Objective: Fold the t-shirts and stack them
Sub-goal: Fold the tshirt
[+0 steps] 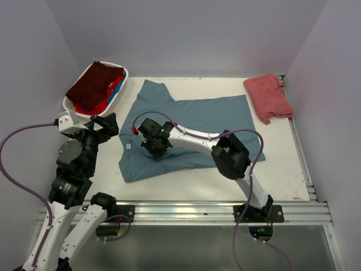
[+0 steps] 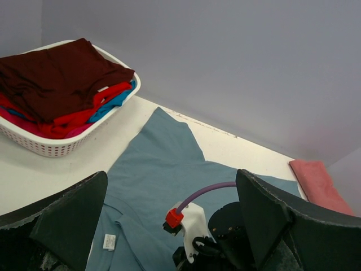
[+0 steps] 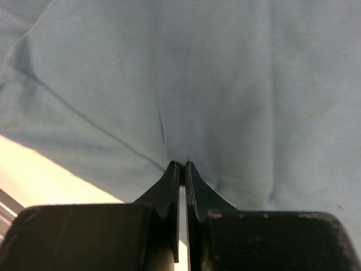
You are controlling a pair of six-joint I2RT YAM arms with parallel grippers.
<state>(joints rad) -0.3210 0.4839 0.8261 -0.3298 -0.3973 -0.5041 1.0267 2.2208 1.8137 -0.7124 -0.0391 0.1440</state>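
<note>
A large slate teal-blue t-shirt (image 1: 197, 116) lies spread flat on the middle of the table. My right gripper (image 1: 155, 149) is down on its lower left part, and in the right wrist view (image 3: 181, 165) the jaws are shut on a pinched fold of the teal cloth (image 3: 225, 84). My left gripper (image 1: 108, 121) hovers open and empty beside the shirt's left edge; its fingers (image 2: 67, 220) stand wide apart above the bare white table. A salmon-red t-shirt (image 1: 268, 96) lies crumpled at the far right corner and also shows in the left wrist view (image 2: 318, 180).
A white oval basket (image 1: 123, 73) at the far left holds a dark maroon shirt (image 1: 93, 82) on top of red (image 2: 84, 116) and bright blue (image 2: 115, 99) ones. The right arm's wrist (image 2: 225, 231) sits just in front of my left gripper. Walls enclose the table.
</note>
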